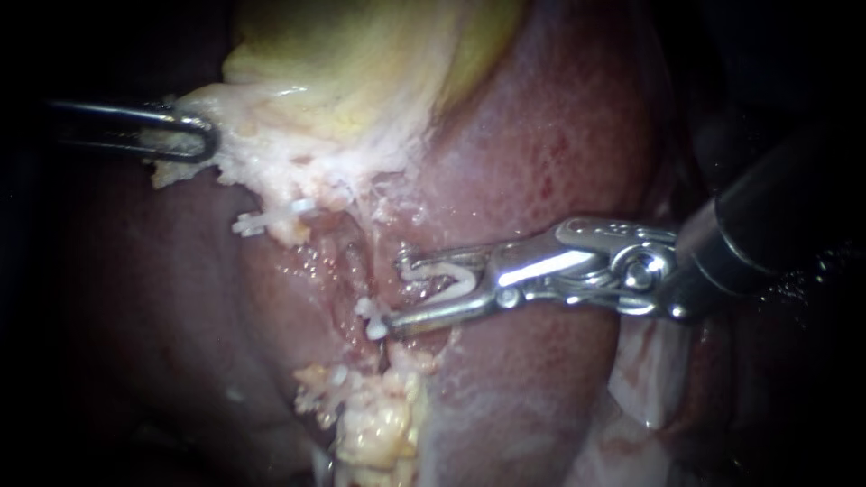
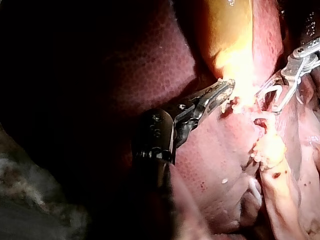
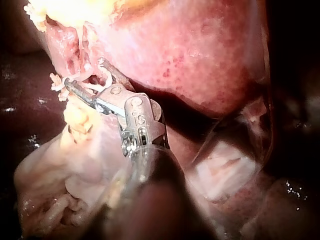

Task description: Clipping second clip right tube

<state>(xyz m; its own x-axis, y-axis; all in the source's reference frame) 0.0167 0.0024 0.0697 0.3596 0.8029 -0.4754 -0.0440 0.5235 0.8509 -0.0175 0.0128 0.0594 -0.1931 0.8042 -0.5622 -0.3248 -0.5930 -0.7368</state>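
Left instrument: I am gripping the gallbladder edge.
Right instrument: jaws standing apart, carrying a clip.
Right tube: lying just ahead of those tips.
Handling: probably soft, slippery and easily torn, so I am aiming to straddle a bare stretch squarely.

Dark surroundings, bright pool of light at centre

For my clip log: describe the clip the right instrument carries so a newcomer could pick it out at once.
Below the yellow gallbladder, on the red liver, my right instrument comes in from the right with jaws spread. The white clip is held between those jaws, bent open like a V. The other clips sit on tissue, outside the jaws.
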